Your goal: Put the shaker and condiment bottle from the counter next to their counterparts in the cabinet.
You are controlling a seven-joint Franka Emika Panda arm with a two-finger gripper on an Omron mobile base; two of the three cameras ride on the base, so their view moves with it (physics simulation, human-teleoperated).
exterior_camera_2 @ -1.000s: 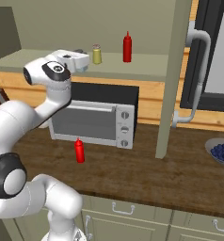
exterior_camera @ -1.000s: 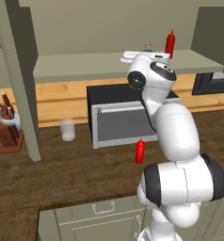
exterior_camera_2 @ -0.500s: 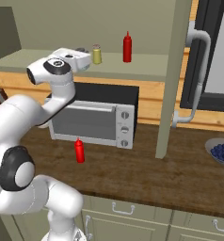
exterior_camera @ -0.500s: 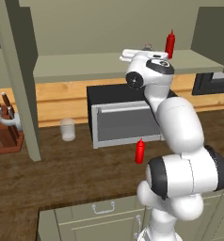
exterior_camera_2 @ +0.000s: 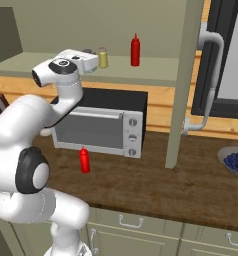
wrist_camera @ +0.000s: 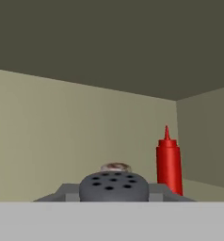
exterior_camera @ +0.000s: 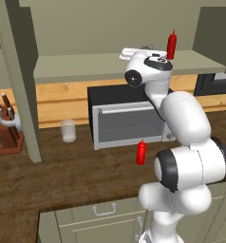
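Note:
My gripper (wrist_camera: 114, 194) is shut on the shaker (wrist_camera: 114, 184), whose grey holed cap shows between the fingertips. The hand hovers over the cabinet shelf (exterior_camera: 77, 66), gripper (exterior_camera_2: 90, 54) just left of the yellowish shaker (exterior_camera_2: 103, 57), whose silver cap (wrist_camera: 115, 167) peeks up right behind the held one. The counterpart red bottle (wrist_camera: 169, 162) stands upright further right on the shelf (exterior_camera_2: 156, 72), also seen as a red bottle (exterior_camera: 171, 44) behind the arm. The condiment bottle (exterior_camera: 141, 152) stands upright on the counter (exterior_camera: 62, 175) in front of the microwave, condiment bottle (exterior_camera_2: 84, 160) apart from the hand.
A black microwave (exterior_camera: 127, 118) sits under the shelf. A pale glass (exterior_camera: 68, 130) and a knife block (exterior_camera: 8, 135) stand at the left. Thick cabinet posts (exterior_camera: 20, 80) (exterior_camera_2: 183, 85) flank the shelf. A bowl of blueberries (exterior_camera_2: 236, 161) rests at the right.
The arm's lower links have shifted slightly; the hand stays over the shelf beside the yellowish shaker with the shaker still gripped.

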